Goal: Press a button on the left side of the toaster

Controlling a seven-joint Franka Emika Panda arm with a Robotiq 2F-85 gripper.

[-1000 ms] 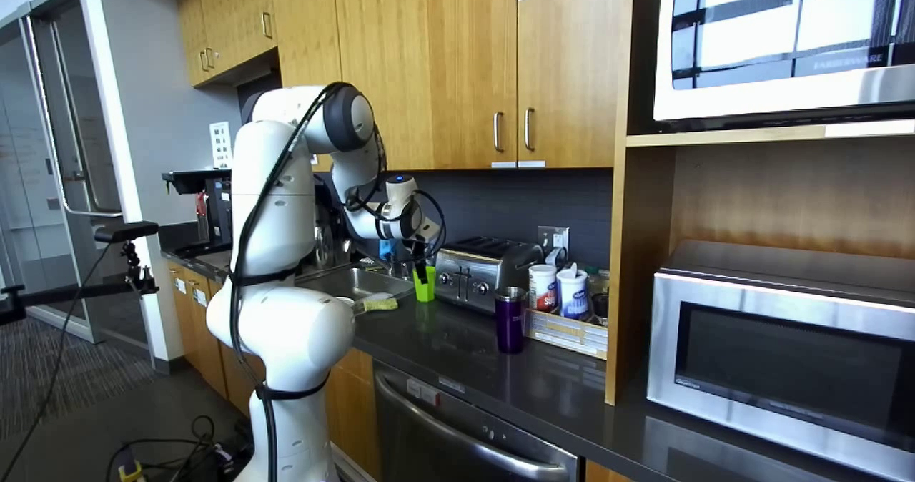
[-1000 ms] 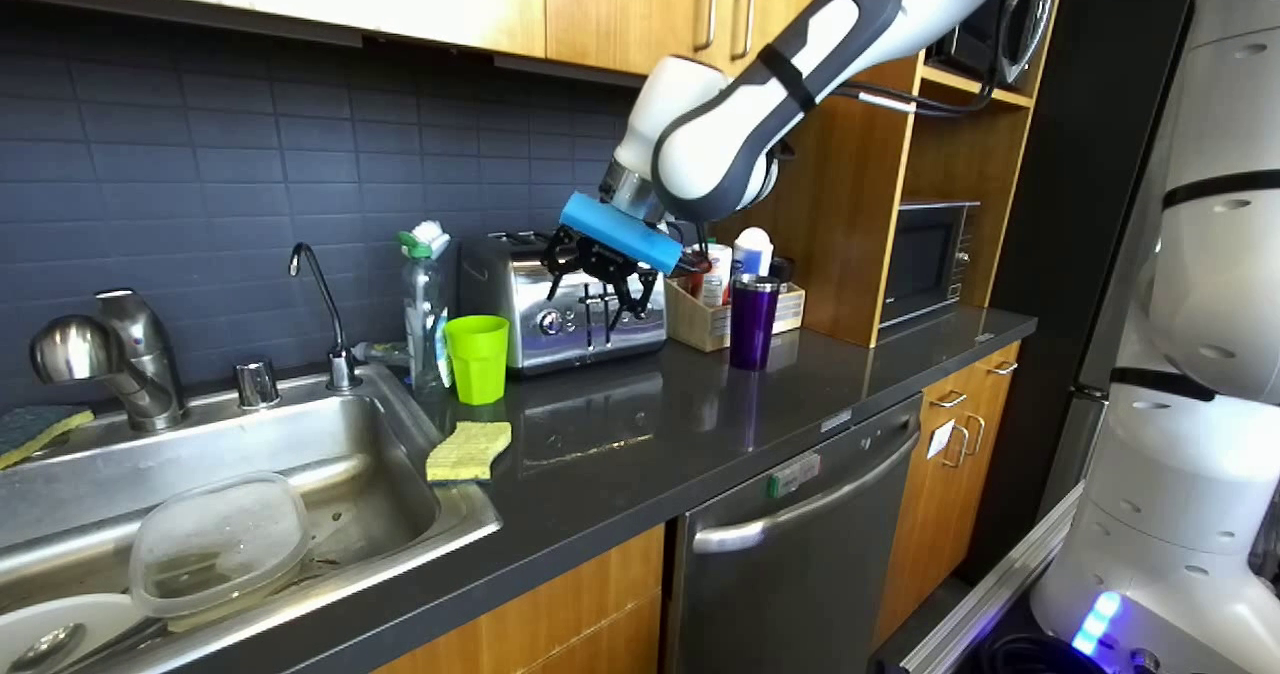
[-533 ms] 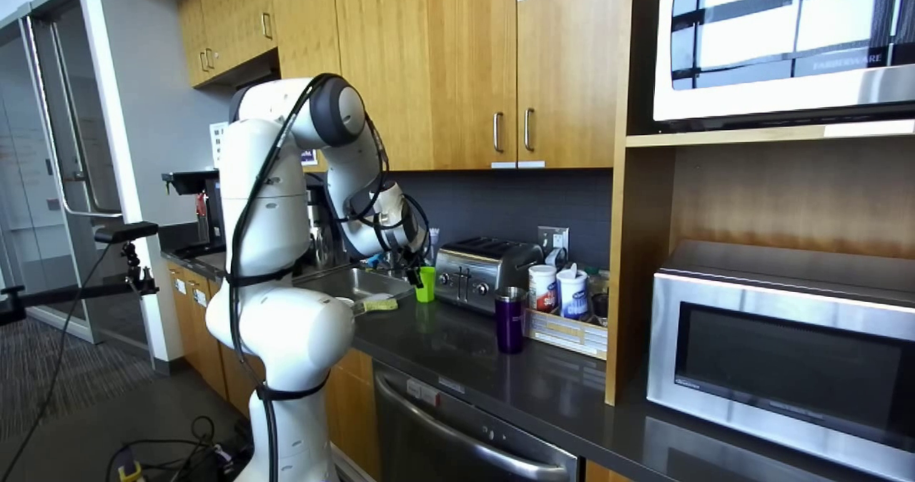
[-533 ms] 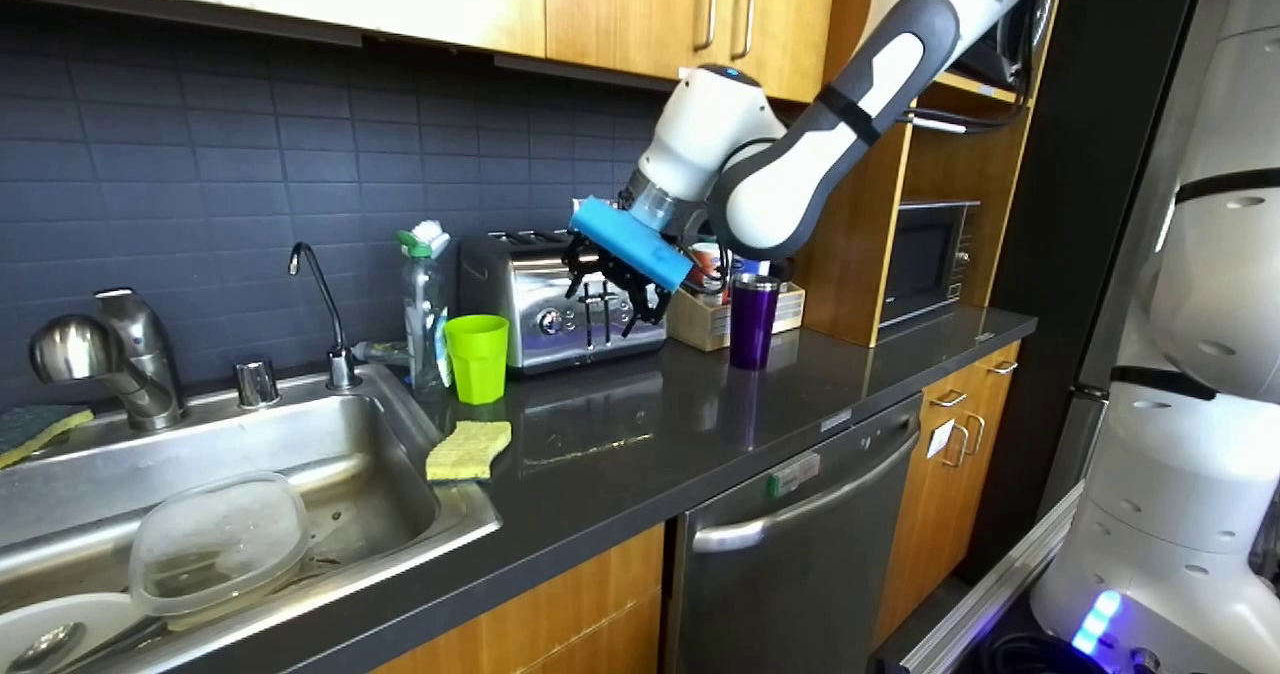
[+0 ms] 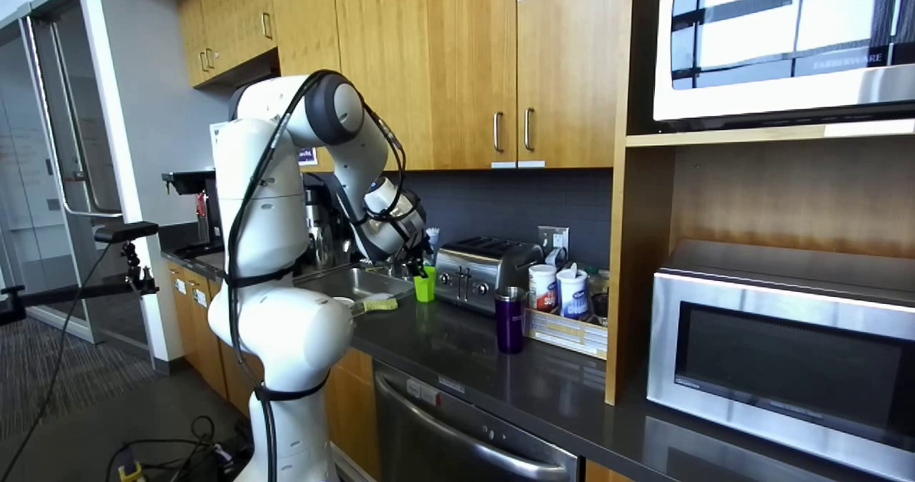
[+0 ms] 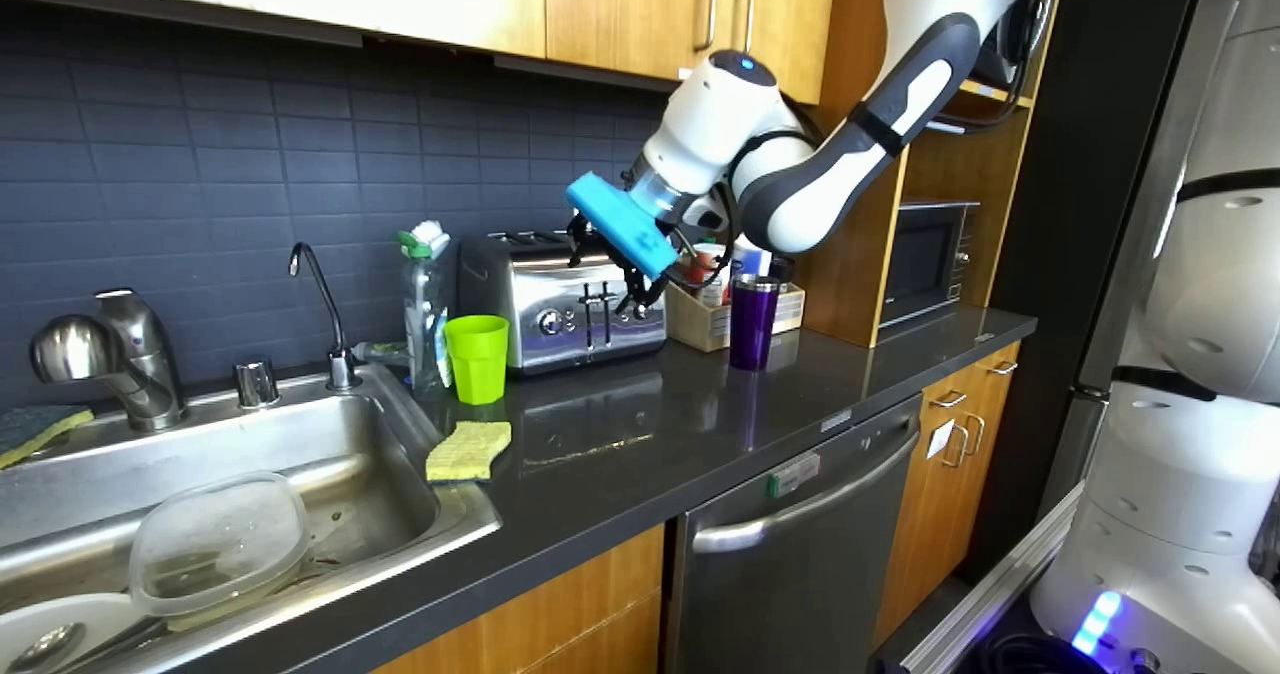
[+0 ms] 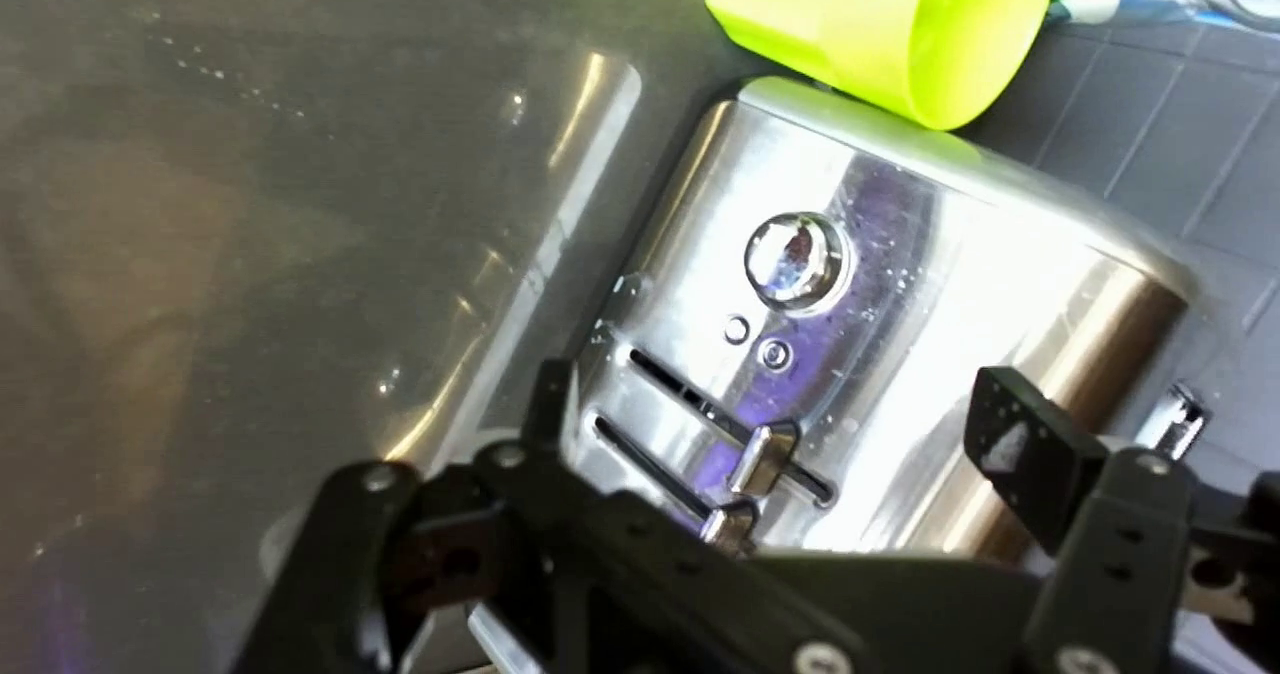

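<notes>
The toaster is a silver boxy appliance with dark top slots, on the counter in both exterior views (image 5: 482, 271) (image 6: 545, 289). It fills the middle of the wrist view (image 7: 890, 354). Its front shows a round knob (image 7: 795, 262), two small round buttons (image 7: 736, 330) (image 7: 774, 354) beside it, and two slots with levers (image 7: 765, 459). The second lever is partly hidden by a finger. My gripper (image 7: 785, 429) is open and empty, its fingers spread across the lever area. In an exterior view the gripper (image 6: 612, 272) hangs in front of the toaster's upper right part, apparently not touching.
A green cup (image 6: 478, 359) stands close beside the toaster, with a soap bottle (image 6: 425, 324) behind it. A sponge (image 6: 470, 451) lies by the sink (image 6: 400, 434). A purple tumbler (image 6: 752, 322) and a box of canisters (image 6: 700, 319) stand on the toaster's other side.
The hand has turned and tilted in front of the toaster, and the wrist and forearm have shifted right in an exterior view. The toaster and nearby objects have not moved.
</notes>
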